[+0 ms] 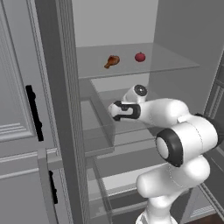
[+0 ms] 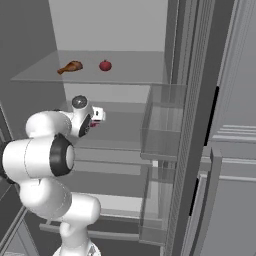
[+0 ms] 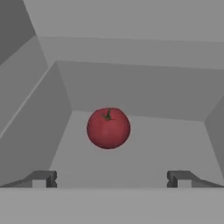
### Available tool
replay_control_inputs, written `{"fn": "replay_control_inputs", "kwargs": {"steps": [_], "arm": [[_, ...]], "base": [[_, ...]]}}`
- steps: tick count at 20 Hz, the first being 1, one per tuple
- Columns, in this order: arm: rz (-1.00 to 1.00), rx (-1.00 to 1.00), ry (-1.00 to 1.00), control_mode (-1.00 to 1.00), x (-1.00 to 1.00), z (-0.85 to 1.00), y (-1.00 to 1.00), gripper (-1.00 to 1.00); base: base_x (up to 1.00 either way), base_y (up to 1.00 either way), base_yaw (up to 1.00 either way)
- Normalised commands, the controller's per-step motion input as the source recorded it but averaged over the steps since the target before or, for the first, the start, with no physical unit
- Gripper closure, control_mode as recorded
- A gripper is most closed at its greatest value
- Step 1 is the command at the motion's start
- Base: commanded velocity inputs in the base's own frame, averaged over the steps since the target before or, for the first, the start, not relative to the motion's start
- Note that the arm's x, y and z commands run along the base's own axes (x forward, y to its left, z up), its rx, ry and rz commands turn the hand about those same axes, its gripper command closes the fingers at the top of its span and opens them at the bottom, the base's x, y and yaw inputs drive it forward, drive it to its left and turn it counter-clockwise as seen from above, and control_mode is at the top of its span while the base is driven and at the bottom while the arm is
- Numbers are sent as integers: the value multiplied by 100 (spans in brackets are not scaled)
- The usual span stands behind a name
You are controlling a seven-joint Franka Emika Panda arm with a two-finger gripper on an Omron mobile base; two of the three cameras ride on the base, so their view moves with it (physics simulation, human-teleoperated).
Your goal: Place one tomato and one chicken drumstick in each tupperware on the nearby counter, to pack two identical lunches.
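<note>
Upper glass shelf (image 1: 175, 61) of open fridge: one chicken drumstick (image 1: 111, 61) on the left, one tomato (image 1: 140, 57) just to its right, apart. Lower shelf: second tomato (image 3: 108, 128), stem up, resting ahead of the gripper (image 3: 112, 178). Gripper: fingers spread wide, holding nothing, tomato well clear of both tips.

We note a red tomato (image 3: 108, 128) with a dark green-brown stem, on a plain grey shelf floor (image 3: 144, 148). On the pale grey glass shelf (image 1: 131, 65) above we see a second red tomato (image 1: 140, 57) and an orange-brown chicken drumstick (image 1: 112, 61). Dark grey finger tips (image 3: 44, 178); white arm (image 1: 175, 131), black joints.
</note>
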Motion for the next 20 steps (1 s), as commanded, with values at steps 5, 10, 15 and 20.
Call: {"fn": "replay_control_inputs", "kwargs": {"steps": [5, 10, 15, 20], "arm": [[0, 0, 3, -100, 46, -30, 1, -100], [0, 0, 7, -100, 42, -27, 14, -100], [0, 0, 7, -100, 33, -27, 21, -100], [0, 0, 4, -100, 24, -24, 4, -100]], "base": [[0, 0, 0], [0, 0, 0], [0, 0, 0], [0, 0, 0]]}}
